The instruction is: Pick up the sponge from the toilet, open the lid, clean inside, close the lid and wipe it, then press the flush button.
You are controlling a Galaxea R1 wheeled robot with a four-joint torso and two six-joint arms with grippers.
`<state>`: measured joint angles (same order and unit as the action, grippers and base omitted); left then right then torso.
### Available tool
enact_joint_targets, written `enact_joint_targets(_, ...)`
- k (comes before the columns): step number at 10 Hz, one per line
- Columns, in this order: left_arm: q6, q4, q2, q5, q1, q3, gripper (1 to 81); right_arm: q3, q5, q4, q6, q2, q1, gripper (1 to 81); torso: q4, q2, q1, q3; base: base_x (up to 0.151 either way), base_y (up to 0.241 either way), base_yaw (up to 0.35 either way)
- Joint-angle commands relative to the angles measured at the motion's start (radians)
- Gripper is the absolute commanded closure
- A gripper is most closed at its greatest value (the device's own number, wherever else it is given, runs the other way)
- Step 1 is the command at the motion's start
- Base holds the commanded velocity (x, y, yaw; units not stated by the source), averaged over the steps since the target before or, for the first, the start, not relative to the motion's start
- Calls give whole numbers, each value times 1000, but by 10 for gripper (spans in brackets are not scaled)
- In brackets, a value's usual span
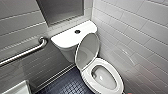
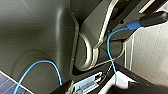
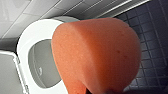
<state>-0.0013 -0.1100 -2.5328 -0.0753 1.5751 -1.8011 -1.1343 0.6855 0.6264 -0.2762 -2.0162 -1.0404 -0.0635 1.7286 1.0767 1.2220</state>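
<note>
Inspector: Sponge [image 3: 96,53] sits closest to the lens in the right wrist view. It is orange, with a rounded end and faint specks on its face.

Recorder: Held?

Inspector: Yes. At the base of the sponge the right end effector [image 3: 101,91] shows as a dark sliver, pinching it.

Recorder: Position relative to the toilet [image 3: 22,50]?

Inspector: The toilet lies behind it. On one side the sponge overlaps the seat [image 3: 37,28] and part of the open bowl [image 3: 41,65]. On the other it overlaps the dark tiled floor [image 3: 155,37]. Whether it touches the seat, I cannot tell.

Recorder: Left wrist view.

Inspector: The robot's own dark housing [image 2: 37,37] is crossed by a looping blue cable [image 2: 111,50], with a white tiled wall [image 2: 152,55] alongside. The left end effector is spread wide.

Recorder: Head view.

Inspector: The lid [image 1: 86,51] stands upright, leaning back against the tank [image 1: 67,38]. The seat is down and the bowl is open. A round dark flush button [image 1: 77,31] is set in the tank top. A metal grab bar [image 1: 25,53] is fixed to the grey tiled wall left of the tank. The toilet stands close beside the white right-hand wall [image 1: 140,32]. A white fixture corner [image 1: 17,88] shows at the lower left, and I cannot tell what it is.
</note>
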Motion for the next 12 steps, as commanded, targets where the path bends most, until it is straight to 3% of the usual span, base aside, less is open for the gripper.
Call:
enact_joint_targets(1,4,-7,8,92,35,22,10,30,-217,-43,64,61,119,811,0,0,0,0,0,0,0)
enact_joint_targets(4,4,-7,5,91,35,22,10,-59,-420,-53,71,-3,255,811,0,0,0,0,0,0,0)
enact_joint_targets(9,4,-5,0,92,32,17,10,-254,-693,-63,81,-152,493,811,0,0,0,0,0,0,0)
enact_joint_targets(12,3,4,-2,92,32,-3,10,-383,-781,-59,80,-268,602,811,0,0,0,0,0,0,0)
